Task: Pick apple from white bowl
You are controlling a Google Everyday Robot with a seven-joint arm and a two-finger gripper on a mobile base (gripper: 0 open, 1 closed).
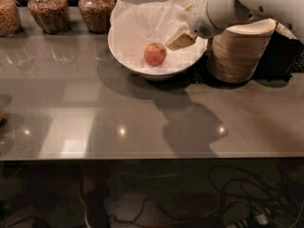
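The white bowl [127, 63] stands at the back of the grey table [142, 113], its right rim hidden behind the robot's arm. The apple [155, 54] lies on the crinkled paper [142, 23] near the bowl's middle. The gripper [180, 40] hangs inside the bowl, just right of the apple and apart from it. Whether it is spread or closed cannot be told.
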